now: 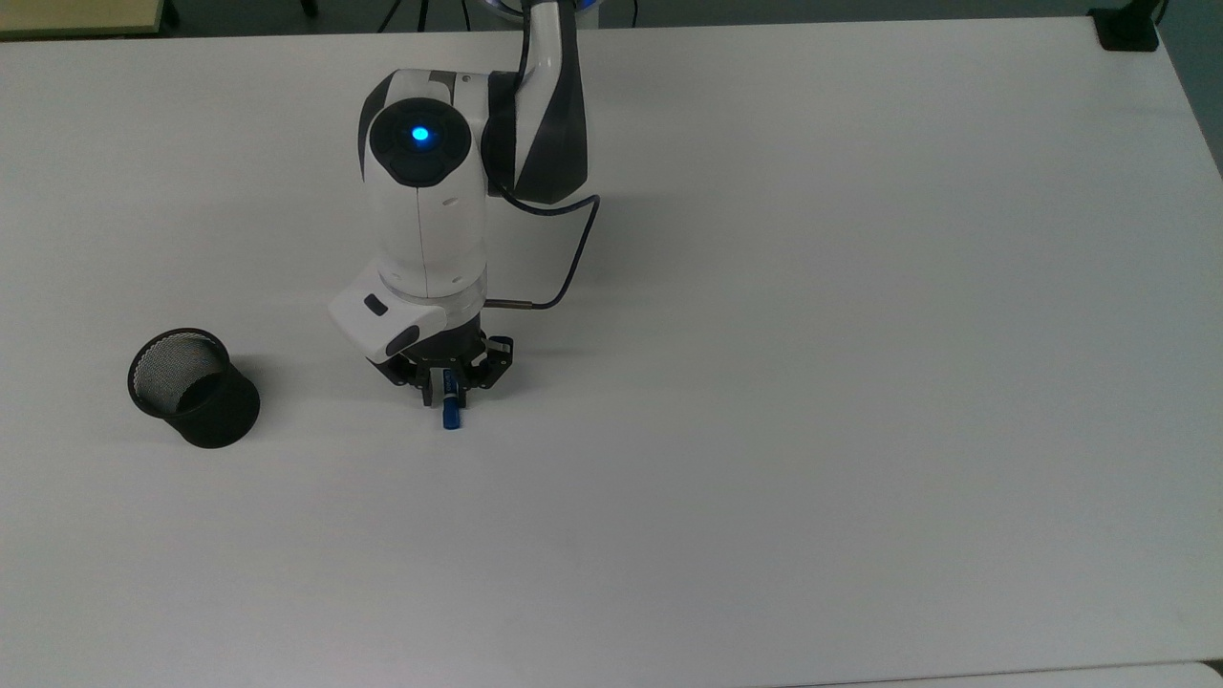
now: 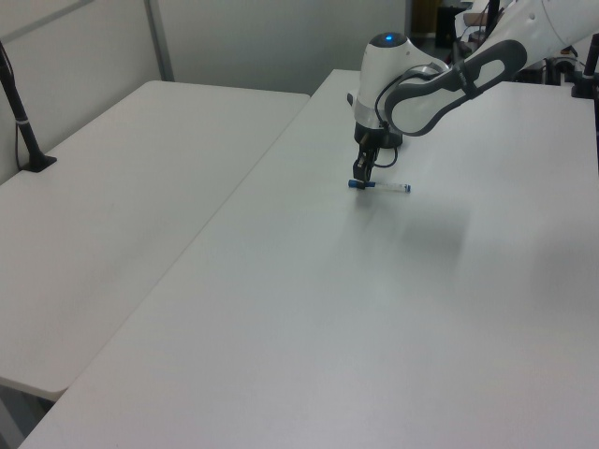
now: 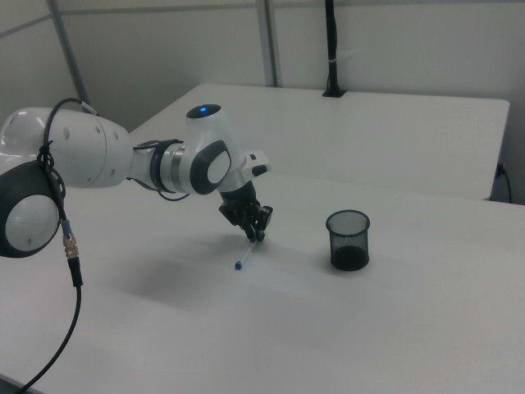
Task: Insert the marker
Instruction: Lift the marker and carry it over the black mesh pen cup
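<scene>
End effector point(image 1: 449, 394) down over the marker point(image 1: 451, 416), finger state unclear; black mesh cup point(image 1: 194, 388) upright, well apart.

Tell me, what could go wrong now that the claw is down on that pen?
The gripper sits near the blue-capped end of the marker, not its middle, so the marker may tilt or slip when lifted. A tilted marker could catch the rim of the black mesh cup, which stands well off to the top view's left, and might tip it. The marker could also roll on the table.
</scene>
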You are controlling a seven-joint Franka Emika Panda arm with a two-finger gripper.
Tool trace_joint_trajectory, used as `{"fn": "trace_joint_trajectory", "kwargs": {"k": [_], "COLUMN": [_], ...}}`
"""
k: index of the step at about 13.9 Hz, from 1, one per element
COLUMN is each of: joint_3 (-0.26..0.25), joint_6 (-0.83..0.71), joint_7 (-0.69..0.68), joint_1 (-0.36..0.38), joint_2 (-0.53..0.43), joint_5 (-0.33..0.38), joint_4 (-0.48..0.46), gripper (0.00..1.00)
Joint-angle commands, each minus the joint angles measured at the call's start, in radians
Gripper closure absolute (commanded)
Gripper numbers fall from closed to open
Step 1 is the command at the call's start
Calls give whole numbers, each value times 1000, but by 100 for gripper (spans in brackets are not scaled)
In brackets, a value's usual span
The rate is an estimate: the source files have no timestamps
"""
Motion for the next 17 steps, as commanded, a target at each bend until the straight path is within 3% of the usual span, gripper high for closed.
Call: {"fn": "trace_joint_trajectory", "kwargs": {"k": [1,7,14,17], "joint_3": [-4,-7,-7,-54], "joint_6": [13,35,129,236], "joint_7": [4,59,109,158], "joint_1": [10,-8,-122,-139], "joint_2": [17,-6,-103,-103], "joint_5": [-20,-21,-23,-23], "joint_4": [5,45,79,78], "gripper": [80,84,83,83]}}
